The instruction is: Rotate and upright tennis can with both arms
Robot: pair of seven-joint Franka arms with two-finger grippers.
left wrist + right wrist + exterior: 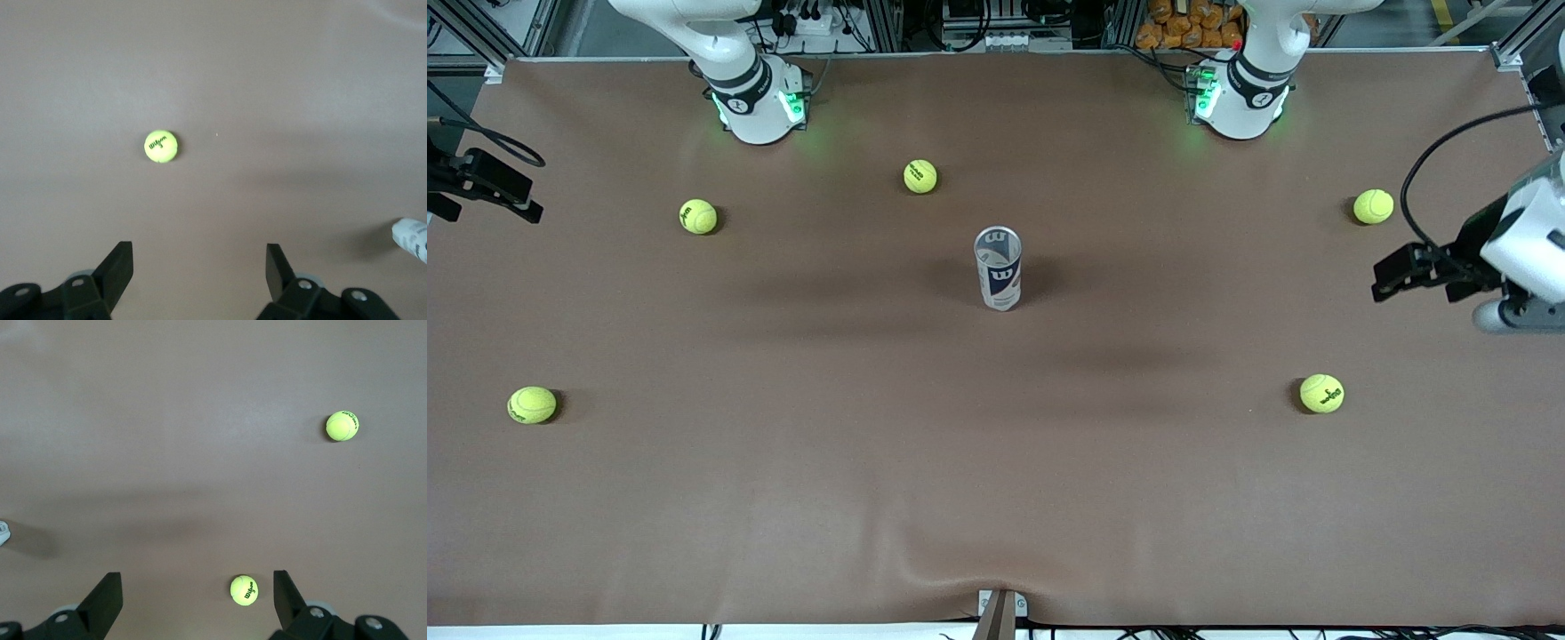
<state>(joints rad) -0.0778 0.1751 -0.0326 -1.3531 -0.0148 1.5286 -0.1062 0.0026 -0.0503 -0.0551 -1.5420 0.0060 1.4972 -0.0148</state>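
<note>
The tennis can [999,267] stands upright in the middle of the table, silvery rim on top and the navy label with the white "W" facing the front camera. Neither gripper touches it. My left gripper [1392,271] hangs high over the left arm's end of the table, open and empty [199,267]; a sliver of the can [412,239] shows at the edge of the left wrist view. My right gripper [511,191] hangs high over the right arm's end, open and empty [198,597]; a sliver of the can [3,533] shows at that view's edge.
Several yellow-green tennis balls lie around the can: [920,176], [697,216], [532,404], [1321,393], [1373,206]. One ball [161,146] lies below my left gripper, two balls [244,590] [342,426] below my right. The brown mat [996,498] covers the table.
</note>
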